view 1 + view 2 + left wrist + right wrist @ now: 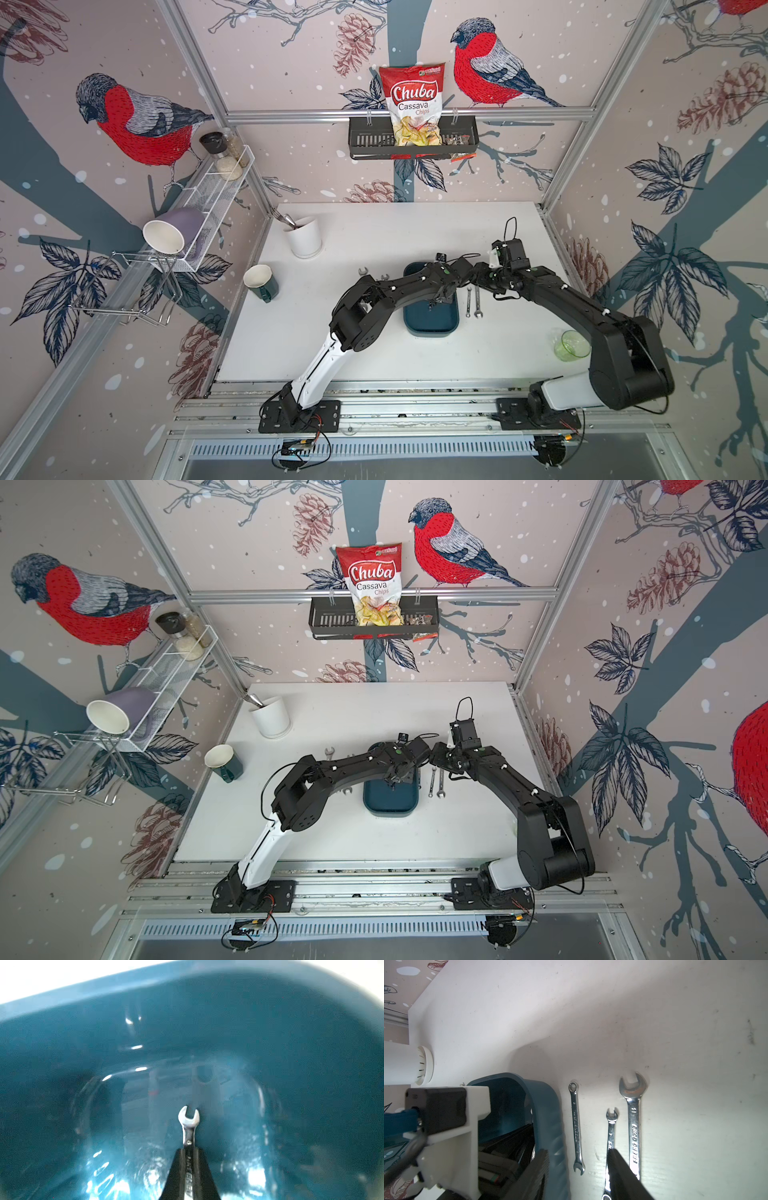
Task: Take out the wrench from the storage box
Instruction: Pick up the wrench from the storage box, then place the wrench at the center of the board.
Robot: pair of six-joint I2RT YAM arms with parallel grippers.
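Inside the storage box (145, 991), wrench (188, 1124) tight between tips of left gripper (188, 1153)

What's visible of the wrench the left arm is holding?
The wrench is small and looks like shiny silver metal. It has an open-end head at its free end and a slim flat shank with stamped lettering too blurred to read. The left gripper has its two black fingers shut on the shank from both sides, hiding the other end. The head points out past the fingertips, over the glossy teal inside of the storage box. Whether it touches the floor cannot be told.
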